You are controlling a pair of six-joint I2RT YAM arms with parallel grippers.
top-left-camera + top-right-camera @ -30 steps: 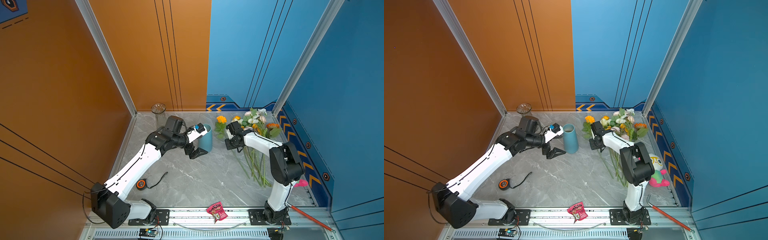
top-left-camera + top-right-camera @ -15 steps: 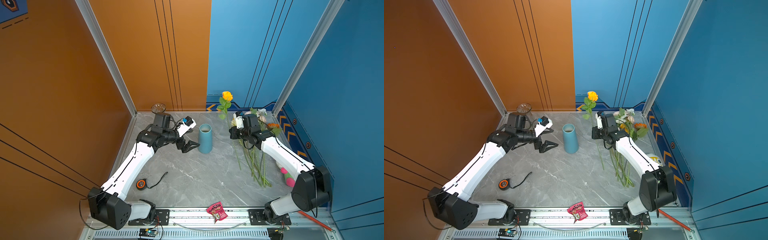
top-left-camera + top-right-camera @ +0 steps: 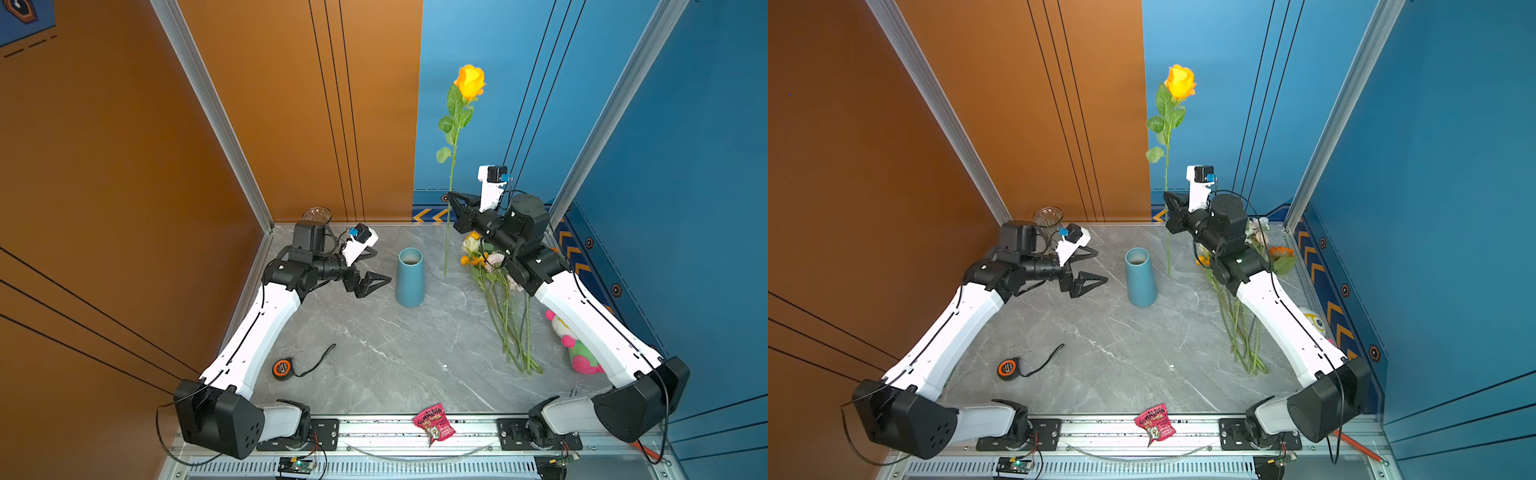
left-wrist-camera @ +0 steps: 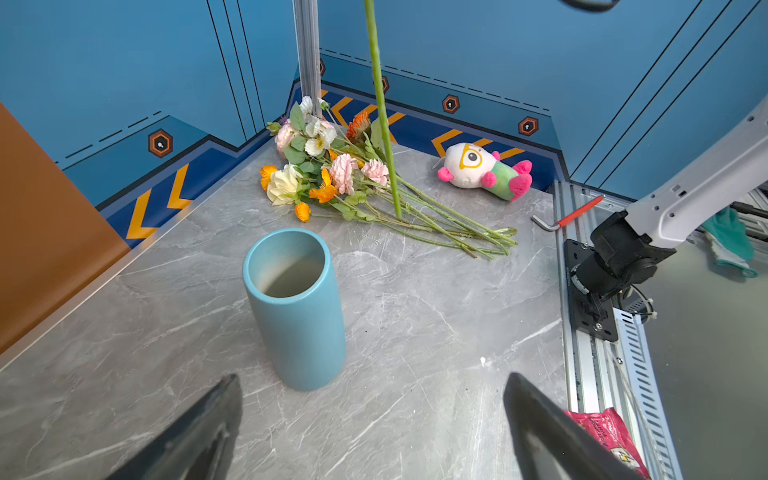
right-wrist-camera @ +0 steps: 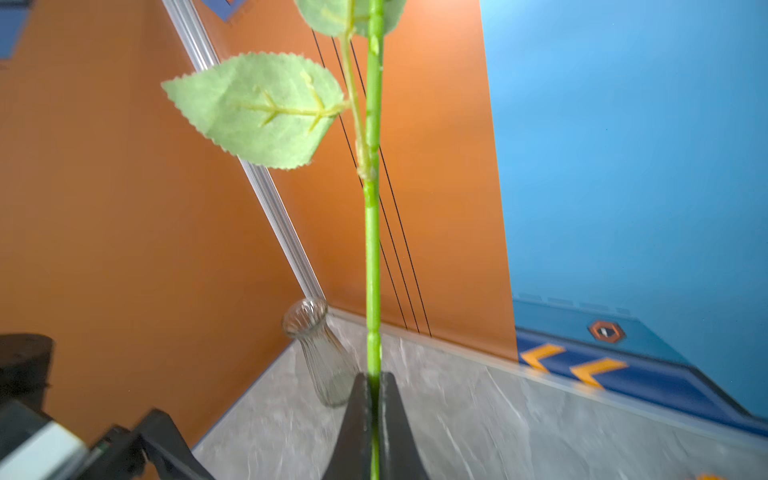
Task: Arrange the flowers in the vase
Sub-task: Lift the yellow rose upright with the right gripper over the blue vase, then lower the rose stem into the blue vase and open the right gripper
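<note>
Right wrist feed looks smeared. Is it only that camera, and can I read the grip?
Right wrist view: glass vase and floor are motion-smeared, yet the yellow flower's stem is clear, pinched in the right gripper. Left wrist view: blue vase sharp, open left gripper with soft-edged fingers. Both top views: evenly lit, sharp, no glare.

A yellow rose (image 3: 469,82) stood upright right of the empty blue vase (image 3: 409,277); other flowers (image 4: 343,172) lay bunched at far right.
</note>
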